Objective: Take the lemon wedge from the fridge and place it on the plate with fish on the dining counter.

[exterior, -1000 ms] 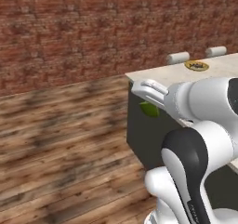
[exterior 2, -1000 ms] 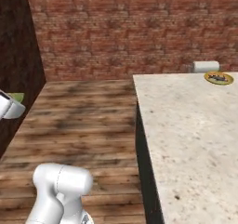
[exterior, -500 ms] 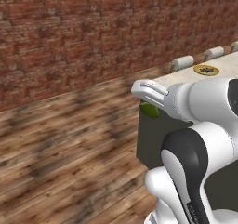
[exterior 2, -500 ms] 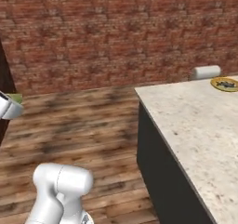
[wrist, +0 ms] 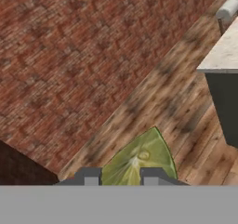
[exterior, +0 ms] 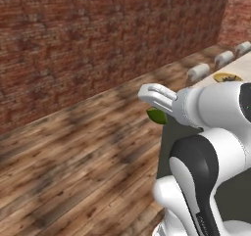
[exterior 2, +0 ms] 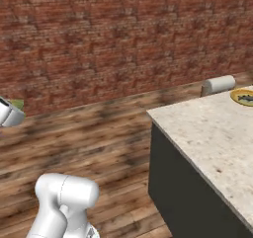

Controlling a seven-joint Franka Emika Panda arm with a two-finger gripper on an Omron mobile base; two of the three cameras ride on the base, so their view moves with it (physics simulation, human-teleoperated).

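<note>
My gripper (wrist: 120, 176) is shut on the lemon wedge (wrist: 139, 157), a yellow-green slice that sticks out between the two dark fingertips (wrist: 90, 175). From the left base view the wedge (exterior: 157, 115) hangs under the white fingers of the gripper (exterior: 152, 103), beside the near corner of the dining counter (exterior: 172, 141). In the right base view the gripper (exterior 2: 9, 112) and wedge (exterior 2: 18, 103) sit at the left edge. The plate with fish (exterior 2: 243, 96) rests far along the counter's speckled top (exterior 2: 207, 133); it also shows as a yellow-rimmed plate (exterior: 227, 77). The fridge is out of view.
A red brick wall (exterior 2: 123, 39) closes the back. Wooden floor (exterior: 73, 161) spreads below the gripper. Pale round stools (exterior: 198, 72) line the counter's far side, one stool (exterior 2: 220, 84) standing near its corner. The counter's dark base (exterior 2: 183, 192) drops to the floor.
The whole picture has shifted as the base turned: the counter and plate slid across both base views. The gripper keeps the lemon wedge.
</note>
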